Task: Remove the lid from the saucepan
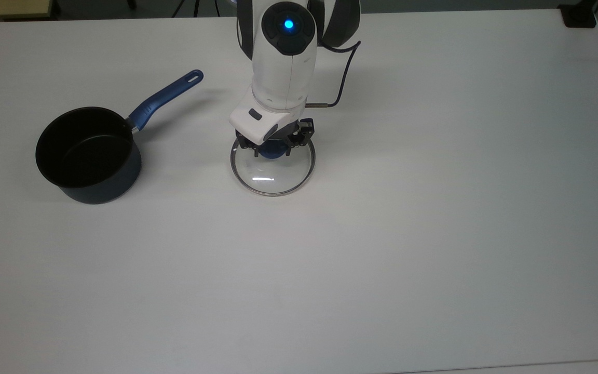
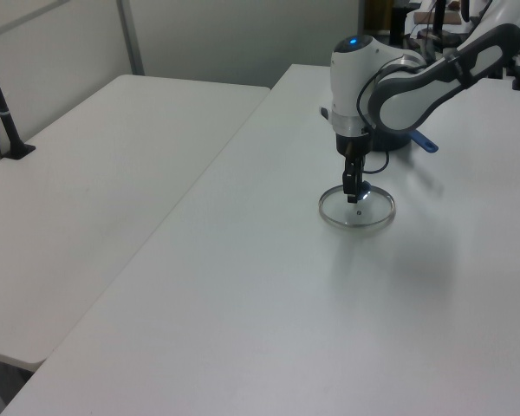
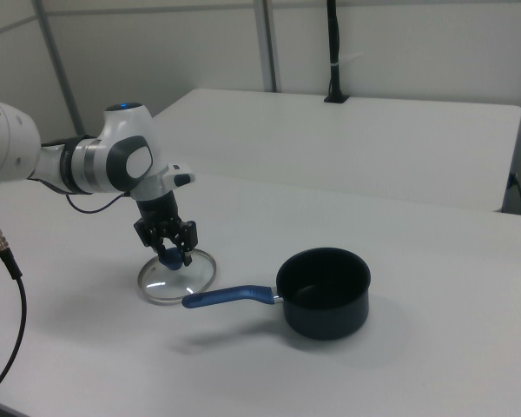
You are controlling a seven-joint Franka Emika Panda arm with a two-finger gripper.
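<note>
We noted the lid already off the saucepan, so the main part of the task looked done. The gripper stood directly over the lid's centre, its fingers closed on the blue knob. In the right view the same grip showed, the gripper clamped around the knob with the glass disc spread out beneath it. The lid sat low on the white table; in the left view its rim appeared to lie flat on the surface under the gripper, though we could not tell for certain whether it rested fully or hung just clear. The saucepan stood well apart from the gripper, towards the top view's left, open and showing its black inside. Its blue handle pointed up and towards the arm, ending short of it and touching neither lid nor gripper. In the right view the pot lay to the right of the gripper, the handle reaching back to just beside the lid's edge. We judged what remained to be small: confirm the lid was seated on the table, release the knob and lift the arm away.
</note>
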